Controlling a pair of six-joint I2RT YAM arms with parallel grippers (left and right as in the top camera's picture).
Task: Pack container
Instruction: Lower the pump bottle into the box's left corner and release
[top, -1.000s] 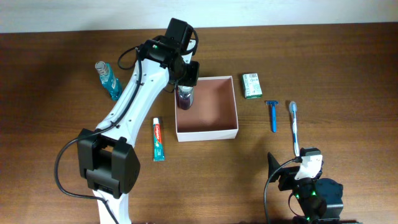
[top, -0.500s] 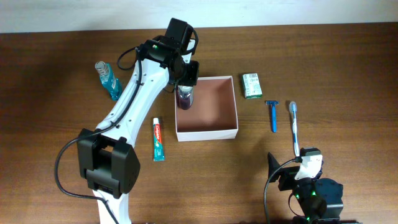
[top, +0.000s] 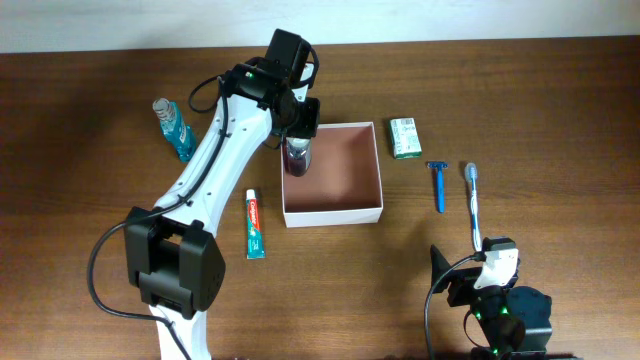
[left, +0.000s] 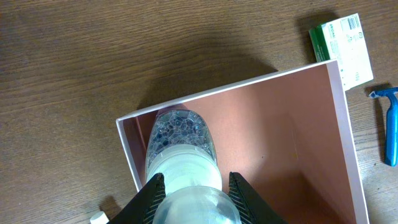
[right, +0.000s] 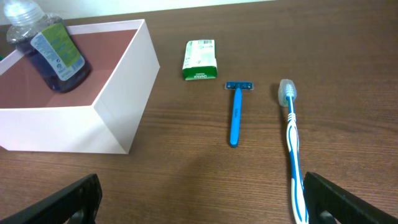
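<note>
container (top: 333, 214) sits dead center, thin walls, looks light and flimsy, so pinch a wall. left gripper (top: 299, 138) clamps the mouthwash bottle (left: 180, 143) in its 10 o'clock corner; right gripper (right: 205, 199) wide open, 5 o'clock.

— Any wording you can make out?
— Hardly. The green-and-white box (left: 344, 45) carries a barcode and tiny print, too small to read. The toothpaste tube (top: 255, 224) shows white lettering on red, likewise illegible.
</note>
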